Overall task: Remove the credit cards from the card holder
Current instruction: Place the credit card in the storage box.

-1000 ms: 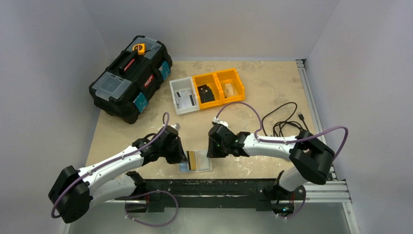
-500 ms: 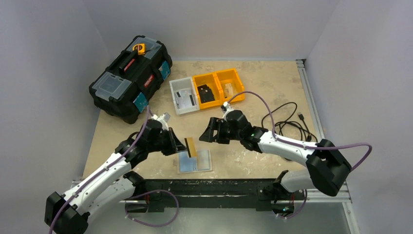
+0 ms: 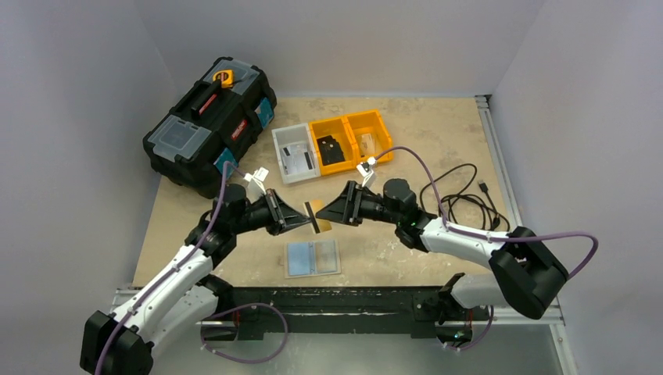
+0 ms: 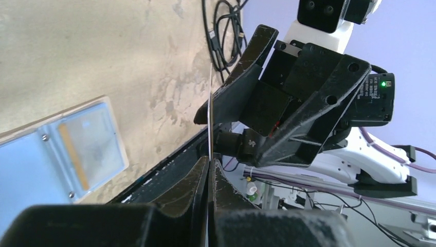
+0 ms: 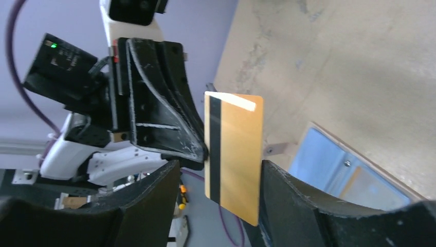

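Note:
The card holder (image 3: 313, 257), a flat bluish-grey sleeve with a lighter strip, lies on the table near the front edge; it also shows as the card holder (image 4: 61, 154) and the card holder (image 5: 334, 164). One of the credit cards (image 3: 318, 217), gold with a black stripe, hangs in the air above it. My left gripper (image 3: 305, 219) is shut on that card's left edge; the card (image 4: 210, 118) appears edge-on above the left gripper (image 4: 210, 162). My right gripper (image 3: 327, 212) faces it, open, its jaws standing either side of the card (image 5: 234, 149). The right gripper (image 5: 220, 170) has a gap on its left side.
A black toolbox (image 3: 209, 123) stands at the back left. A grey bin (image 3: 295, 153) and two yellow bins (image 3: 349, 139) with small items sit at the back middle. A coiled black cable (image 3: 457, 191) lies to the right. A metal rail (image 3: 352, 301) runs along the near edge.
My left gripper has lifted the gold card up and away from the holder. My right gripper opened and swung left and up until its jaws straddle the card.

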`<state>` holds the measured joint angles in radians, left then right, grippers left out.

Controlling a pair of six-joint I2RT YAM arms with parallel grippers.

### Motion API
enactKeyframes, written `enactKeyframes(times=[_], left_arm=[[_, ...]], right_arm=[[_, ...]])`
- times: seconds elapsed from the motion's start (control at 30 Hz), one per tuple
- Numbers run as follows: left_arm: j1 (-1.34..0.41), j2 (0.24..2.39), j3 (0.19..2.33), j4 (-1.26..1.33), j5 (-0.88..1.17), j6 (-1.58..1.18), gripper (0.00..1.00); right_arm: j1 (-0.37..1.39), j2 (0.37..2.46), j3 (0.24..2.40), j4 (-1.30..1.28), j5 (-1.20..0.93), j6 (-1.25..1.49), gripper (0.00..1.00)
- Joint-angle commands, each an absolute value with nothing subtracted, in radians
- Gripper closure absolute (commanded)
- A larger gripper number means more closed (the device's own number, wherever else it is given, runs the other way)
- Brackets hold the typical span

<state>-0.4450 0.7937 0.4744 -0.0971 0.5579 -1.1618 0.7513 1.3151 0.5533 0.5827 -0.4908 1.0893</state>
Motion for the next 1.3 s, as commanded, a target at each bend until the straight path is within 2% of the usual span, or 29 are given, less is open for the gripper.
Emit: enactKeyframes(times=[0.0,0.3,0.37,0.43,0.53,0.57,0.7,0.87,1.07,1.27], left_arm=[[-0.436,0.812,0.466,0.079,0.646,-1.225,1.0],[-0.437,0.854,0.471,0.066,0.684,-1.202,1.0],[-0.437,0.861,0.482,0.033,0.681,-1.173,0.96],[-0.436,0.855,0.502,-0.043,0.661,-1.132,0.84],[-0.436,0.833,0.561,-0.199,0.598,-1.051,0.57],[-0.437,0.827,0.584,-0.258,0.572,-1.022,0.51],[-0.437,0.836,0.681,-0.476,0.473,-0.902,0.34],[-0.437,0.832,0.733,-0.575,0.431,-0.833,0.25],[-0.437,0.809,0.766,-0.643,0.418,-0.796,0.24],[-0.438,0.783,0.763,-0.676,0.415,-0.789,0.24]], right_arm=[[0.747,1.323,0.557,0.745,-0.558,1.158,0.47],[0.743,1.334,0.573,0.736,-0.557,1.163,1.0],[0.743,1.335,0.581,0.717,-0.551,1.154,1.0],[0.732,1.327,0.602,0.66,-0.537,1.124,1.0],[0.677,1.318,0.654,0.527,-0.531,1.057,1.0],[0.645,1.318,0.672,0.491,-0.533,1.033,1.0],[0.501,1.366,0.801,0.303,-0.551,0.904,1.0],[0.353,1.527,1.0,0.124,-0.512,0.768,1.0],[0.232,1.723,1.235,0.049,-0.464,0.707,1.0],[0.22,1.918,1.467,-0.092,-0.357,0.636,1.0]])
